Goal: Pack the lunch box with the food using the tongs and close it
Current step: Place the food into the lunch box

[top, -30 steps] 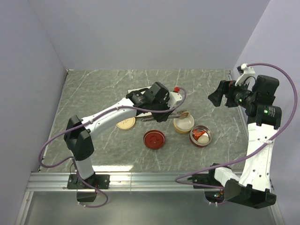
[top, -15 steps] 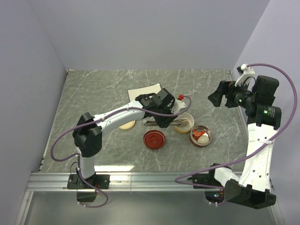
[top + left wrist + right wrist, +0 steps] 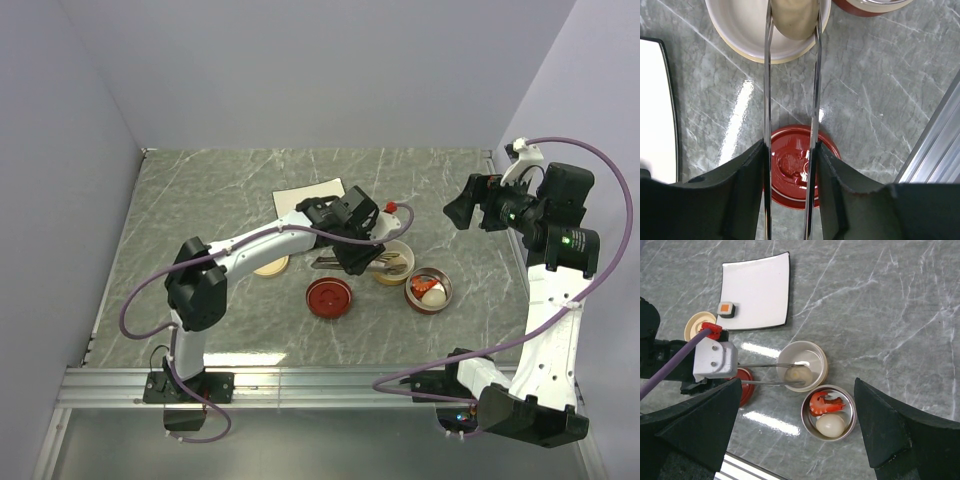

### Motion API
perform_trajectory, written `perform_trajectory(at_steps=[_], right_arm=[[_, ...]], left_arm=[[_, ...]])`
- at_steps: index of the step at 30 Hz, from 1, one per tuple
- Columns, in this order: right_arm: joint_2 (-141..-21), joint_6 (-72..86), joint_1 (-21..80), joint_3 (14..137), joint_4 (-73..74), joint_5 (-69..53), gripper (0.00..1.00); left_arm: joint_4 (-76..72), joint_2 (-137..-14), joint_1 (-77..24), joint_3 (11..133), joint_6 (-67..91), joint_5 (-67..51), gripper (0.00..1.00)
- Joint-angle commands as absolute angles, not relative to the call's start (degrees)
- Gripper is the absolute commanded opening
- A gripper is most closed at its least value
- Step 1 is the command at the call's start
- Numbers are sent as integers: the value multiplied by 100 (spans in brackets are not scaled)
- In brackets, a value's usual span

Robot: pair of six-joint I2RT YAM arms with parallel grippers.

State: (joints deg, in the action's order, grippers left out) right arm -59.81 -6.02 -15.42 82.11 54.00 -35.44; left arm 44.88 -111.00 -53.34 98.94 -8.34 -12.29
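Note:
My left gripper [image 3: 790, 145] is partly open on the silver tongs [image 3: 767, 100], one finger pressed on each arm. The tongs' tips flank a beige ball [image 3: 795, 20] inside the cream bowl [image 3: 745, 35] of the lunch box; the same ball [image 3: 797, 374] rests low in that bowl [image 3: 812, 352]. A red-orange shrimp [image 3: 825, 402] and a white egg [image 3: 830, 425] lie in the metal bowl [image 3: 852, 410]. A sushi roll [image 3: 726, 309] sits on the white plate [image 3: 757, 290]. My right gripper [image 3: 460, 210] hangs open high at the right, nothing between its fingers.
A red lid [image 3: 329, 298] lies flat under my left wrist, near the table's front. A cream lid [image 3: 268, 265] lies left of it, partly under the left arm. The metal rail of the table's near edge [image 3: 940, 145] runs just beyond the red lid.
My left gripper has moved right and toward the near side, bringing the tongs' tips over the cream bowl. The tongs' arms have spread a little. The right arm has stayed put.

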Motion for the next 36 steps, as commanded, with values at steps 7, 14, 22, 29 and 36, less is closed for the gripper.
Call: perform_trajectory(at_steps=[7, 14, 22, 29, 36], right_arm=[[-5880, -624, -1582, 8218, 5230, -3507, 100], [-5862, -615, -1591, 8200, 5221, -3481, 100], [-5862, -624, -1582, 8209, 5229, -3480, 100], [-5862, -615, -1591, 8227, 5229, -3498, 100], [-5871, -624, -1591, 8235, 5238, -3524, 100]], left_arm=[[4667, -11224, -5361, 10310, -993, -1459, 51], [4632, -11206, -5370, 10345, -1002, -1433, 57], [4702, -11101, -5361, 10608, -1011, -1292, 60], [4720, -10811, -5213, 10846, -976, -1177, 60], [4877, -10214, -4440, 10575, -905, -1590, 60]])
